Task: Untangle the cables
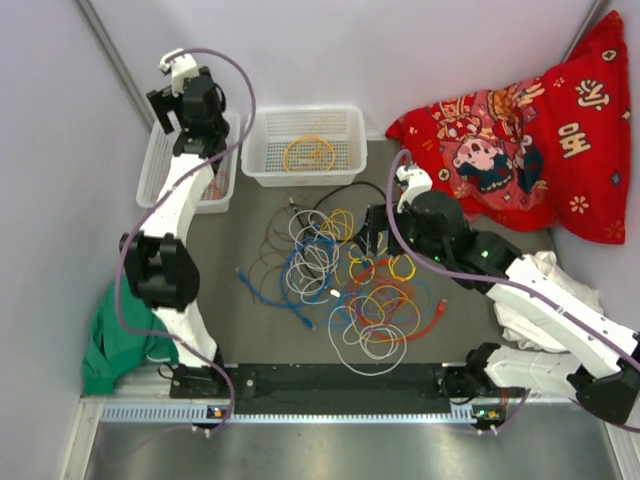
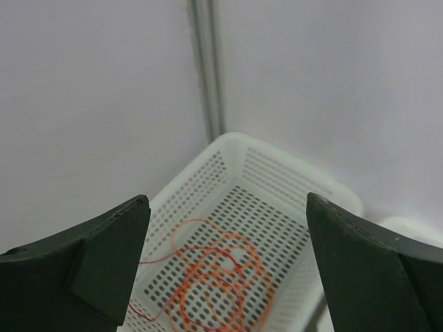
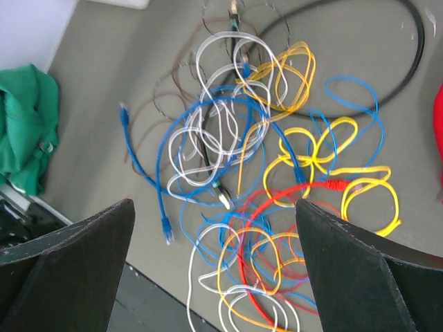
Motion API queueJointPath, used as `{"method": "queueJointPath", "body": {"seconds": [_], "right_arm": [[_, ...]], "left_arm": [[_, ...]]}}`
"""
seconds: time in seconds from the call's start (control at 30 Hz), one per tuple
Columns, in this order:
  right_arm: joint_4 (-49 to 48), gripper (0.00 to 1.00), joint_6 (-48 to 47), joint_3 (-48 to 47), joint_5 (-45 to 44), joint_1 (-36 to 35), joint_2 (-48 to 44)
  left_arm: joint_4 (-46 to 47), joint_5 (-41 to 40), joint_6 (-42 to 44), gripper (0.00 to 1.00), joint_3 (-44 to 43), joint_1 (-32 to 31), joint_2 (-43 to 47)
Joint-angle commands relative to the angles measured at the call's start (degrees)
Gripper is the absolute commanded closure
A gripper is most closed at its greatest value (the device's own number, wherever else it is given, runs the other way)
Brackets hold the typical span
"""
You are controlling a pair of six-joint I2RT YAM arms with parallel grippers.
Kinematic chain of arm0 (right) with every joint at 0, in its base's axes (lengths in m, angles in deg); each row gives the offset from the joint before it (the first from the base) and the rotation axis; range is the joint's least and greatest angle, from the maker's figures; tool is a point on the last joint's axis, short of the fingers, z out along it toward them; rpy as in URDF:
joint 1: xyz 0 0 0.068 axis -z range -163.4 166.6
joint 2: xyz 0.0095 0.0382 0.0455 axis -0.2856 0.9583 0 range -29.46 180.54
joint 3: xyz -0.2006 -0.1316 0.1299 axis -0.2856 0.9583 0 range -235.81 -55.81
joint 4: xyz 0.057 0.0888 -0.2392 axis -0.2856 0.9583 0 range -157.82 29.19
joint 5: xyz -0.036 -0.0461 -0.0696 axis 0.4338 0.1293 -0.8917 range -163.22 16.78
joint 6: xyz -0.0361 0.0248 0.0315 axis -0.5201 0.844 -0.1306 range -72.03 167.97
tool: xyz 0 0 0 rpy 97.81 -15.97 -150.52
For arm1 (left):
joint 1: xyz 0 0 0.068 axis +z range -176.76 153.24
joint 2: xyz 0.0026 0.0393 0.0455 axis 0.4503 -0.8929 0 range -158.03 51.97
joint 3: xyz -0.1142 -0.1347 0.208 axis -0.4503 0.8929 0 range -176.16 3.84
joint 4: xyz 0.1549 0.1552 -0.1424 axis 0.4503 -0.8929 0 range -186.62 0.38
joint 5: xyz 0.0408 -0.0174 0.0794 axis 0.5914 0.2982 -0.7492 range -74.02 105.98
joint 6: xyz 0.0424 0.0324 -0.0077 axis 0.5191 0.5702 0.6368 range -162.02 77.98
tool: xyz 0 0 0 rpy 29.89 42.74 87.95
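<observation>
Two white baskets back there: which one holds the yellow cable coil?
The wider white mesh basket, right of the left arm, holds the yellow cable coil; the narrower basket under that arm holds thin orange wire.

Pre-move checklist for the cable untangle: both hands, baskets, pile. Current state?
1. Left hand open, nothing held: ok.
2. Right hand open, nothing held: ok.
3. Right hand above the cable pile: ok.
4. Orange cable inside the left basket, apart from the pile: ok.
5. Pile separated: not ok; the red cable and blue, white and yellow loops overlap.
6. Topmost strand under the right hand: cannot tell.
</observation>
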Motion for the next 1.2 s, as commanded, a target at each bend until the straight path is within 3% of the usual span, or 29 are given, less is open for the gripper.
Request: {"method": "queueJointPath", "body": {"seconds": [0.0,0.1,0.23,0.37,0.57,0.97,1.1,1.13,1.17], "right_arm": [[-2.50,0.01,1.80,3.52,-0.77,0.43,-2.01],[-2.42,0.01,2.41,6.60,-1.74,0.43,-1.92],[-2.24,0.01,5.83,11.60,-5.16,0.51,-1.31],[-4.08,0.02,7.94,18.10,-3.94,0.43,-0.52],[-8.13,0.02,12.25,26.19,-5.42,0.43,1.06],[-9.89,0.02,10.06,23.41,-17.37,0.51,15.21],[-11.82,0.14,7.43,21.20,-18.53,1.21,19.52],[-11.82,0.31,7.25,20.41,-18.53,1.39,20.48],[-12.08,0.40,7.07,20.14,-18.53,1.39,20.58]], "left_arm": [[-0.68,6.58,-8.13,0.01,12.23,-9.32,16.40],[-2.52,18.43,-15.33,0.01,24.18,-15.13,27.19],[-7.70,28.65,-25.09,0.01,36.57,-21.82,32.67],[-11.84,30.88,-30.02,0.01,44.94,-29.81,36.36],[-13.16,31.59,-35.66,0.01,55.67,-36.41,43.66],[-20.11,27.54,-36.19,0.01,61.48,-37.83,53.60],[-23.27,25.87,-36.19,0.01,61.48,-37.83,55.79],[-23.62,25.44,-36.27,0.01,61.48,-37.83,56.15],[-23.97,25.35,-36.19,0.01,61.57,-37.83,56.67]]}}
